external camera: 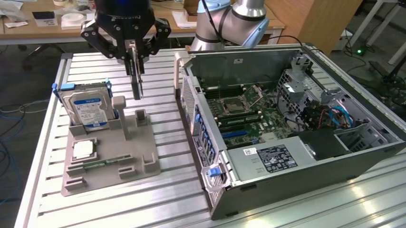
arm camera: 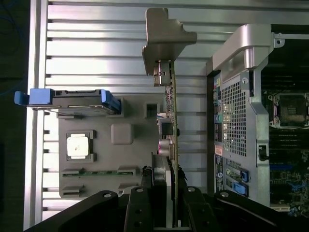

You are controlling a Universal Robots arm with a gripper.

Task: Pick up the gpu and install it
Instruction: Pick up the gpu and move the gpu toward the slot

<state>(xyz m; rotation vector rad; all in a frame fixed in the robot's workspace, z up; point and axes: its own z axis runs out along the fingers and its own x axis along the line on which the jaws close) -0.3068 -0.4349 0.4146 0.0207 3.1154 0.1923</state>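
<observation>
**Black fingers pinch the gpu above the grey holder**

Nearest in the exterior view is the counter, made of aluminium slats. On it, toward the exterior view's right, lies the open computer case. The power supply sits at its near end, and the motherboard with a bare processor socket is behind that.

Toward the exterior view's left the grey holder lies flat on the counter. Its near part carries a small green memory stick, standing on its long edge. Just behind that is a square processor. Further back a silver hard drive with a blue label stands upright in the holder, with blue rails on its sides.

Behind the hard drive, the gpu hangs in the air, apart from the holder. It lies between the hard drive and the perforated rear wall of the case. From this side it looks like a thin dark slab, edge-on, with its long side vertical. The fingers are pressed against its two faces and grip its upper end.

In the wrist view the green board edge runs away from the fingers. It ends in the metal bracket, at the end of the card far from the grip.

Farthest back are the grey arm and a wooden desk with papers on it.
</observation>
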